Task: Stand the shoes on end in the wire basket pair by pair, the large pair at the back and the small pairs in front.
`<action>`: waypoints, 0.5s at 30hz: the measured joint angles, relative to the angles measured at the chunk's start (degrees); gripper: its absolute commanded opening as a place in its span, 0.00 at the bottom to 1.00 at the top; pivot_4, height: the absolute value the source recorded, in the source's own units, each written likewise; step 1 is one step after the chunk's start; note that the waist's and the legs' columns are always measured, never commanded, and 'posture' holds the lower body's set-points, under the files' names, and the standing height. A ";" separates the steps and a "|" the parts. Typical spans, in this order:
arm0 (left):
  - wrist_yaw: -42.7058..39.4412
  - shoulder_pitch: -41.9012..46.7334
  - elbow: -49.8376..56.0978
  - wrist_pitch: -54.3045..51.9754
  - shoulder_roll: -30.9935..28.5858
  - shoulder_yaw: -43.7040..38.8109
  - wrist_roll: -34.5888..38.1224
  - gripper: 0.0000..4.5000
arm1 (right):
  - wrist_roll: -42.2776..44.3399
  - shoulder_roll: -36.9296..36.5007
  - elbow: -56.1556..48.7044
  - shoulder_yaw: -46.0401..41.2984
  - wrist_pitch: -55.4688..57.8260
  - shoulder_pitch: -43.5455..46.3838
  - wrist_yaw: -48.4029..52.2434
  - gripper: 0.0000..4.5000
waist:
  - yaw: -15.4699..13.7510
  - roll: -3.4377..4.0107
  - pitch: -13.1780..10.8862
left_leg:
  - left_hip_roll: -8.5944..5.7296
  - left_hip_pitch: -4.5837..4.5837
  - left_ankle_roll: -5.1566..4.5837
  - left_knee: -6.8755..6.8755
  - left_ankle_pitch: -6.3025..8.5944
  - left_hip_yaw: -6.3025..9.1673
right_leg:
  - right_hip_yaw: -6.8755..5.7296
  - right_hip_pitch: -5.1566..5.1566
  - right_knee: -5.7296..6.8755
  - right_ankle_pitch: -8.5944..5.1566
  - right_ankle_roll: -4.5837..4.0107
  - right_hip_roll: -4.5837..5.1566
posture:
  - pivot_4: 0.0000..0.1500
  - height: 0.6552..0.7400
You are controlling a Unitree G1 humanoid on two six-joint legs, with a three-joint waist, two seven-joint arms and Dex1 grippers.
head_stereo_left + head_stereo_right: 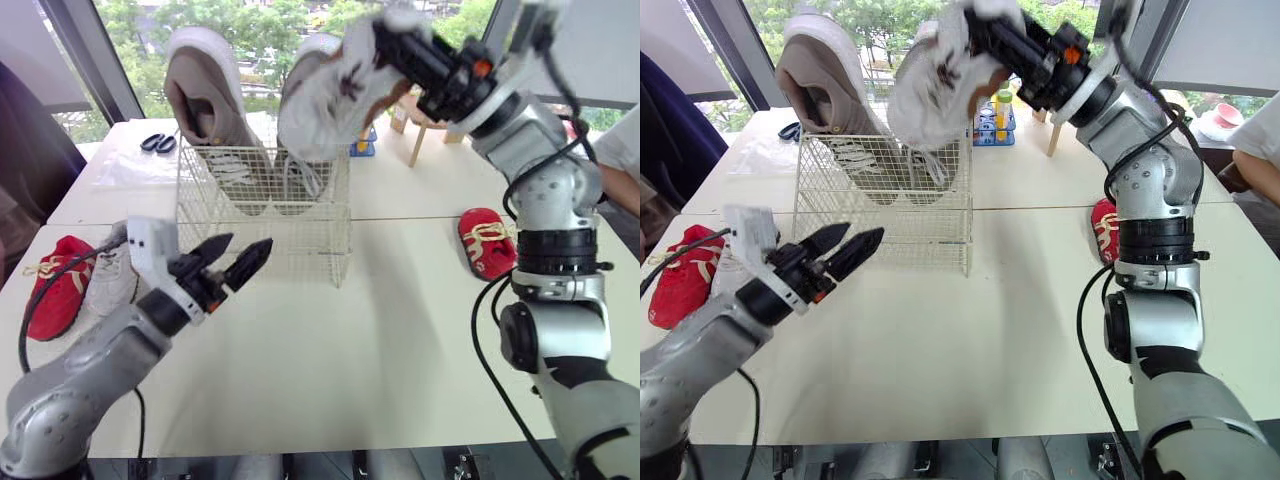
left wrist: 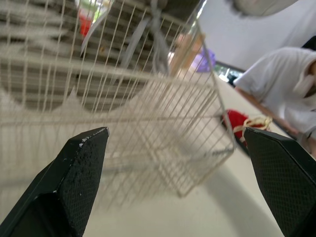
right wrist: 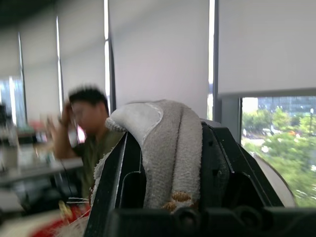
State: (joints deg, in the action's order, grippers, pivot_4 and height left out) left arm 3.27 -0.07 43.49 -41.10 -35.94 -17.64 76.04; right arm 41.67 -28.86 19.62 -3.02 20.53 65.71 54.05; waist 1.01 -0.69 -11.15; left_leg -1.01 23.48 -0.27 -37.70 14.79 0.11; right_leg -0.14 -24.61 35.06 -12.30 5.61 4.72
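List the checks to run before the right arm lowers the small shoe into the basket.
1. Right end effector clamped on the small white sneaker: ok.
2. Both large beige sneakers standing on end at the back of the white wire basket: ok.
3. Held sneaker in front of the right-hand large one: ok.
4. Left end effector open, clear of the basket front: ok.
5. Held sneaker's toe reaching the basket floor: not yet.

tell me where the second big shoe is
Head views: the second shoe stands in the wire basket's right side, beside the first shoe standing inside.
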 measured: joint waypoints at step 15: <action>-3.61 1.11 -3.09 1.79 0.12 -0.94 -4.23 1.00 | -27.90 6.02 32.08 11.08 -34.25 10.34 20.72 0.46 | -0.23 0.02 -0.01 | -0.09 0.00 0.10 0.11 -0.03 0.03 | -0.01 -0.01 -0.01 -0.01 -0.04 0.15 | 1.00 1.00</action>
State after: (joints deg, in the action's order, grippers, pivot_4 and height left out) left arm -0.34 1.05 40.40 -39.31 -35.81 -18.58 71.81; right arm 13.77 -22.84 51.70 8.06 -13.72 76.05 74.77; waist 0.78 -0.68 -11.16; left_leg -1.10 23.47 -0.17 -37.59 14.76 0.14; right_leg -0.15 -24.62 35.05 -12.30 5.58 4.87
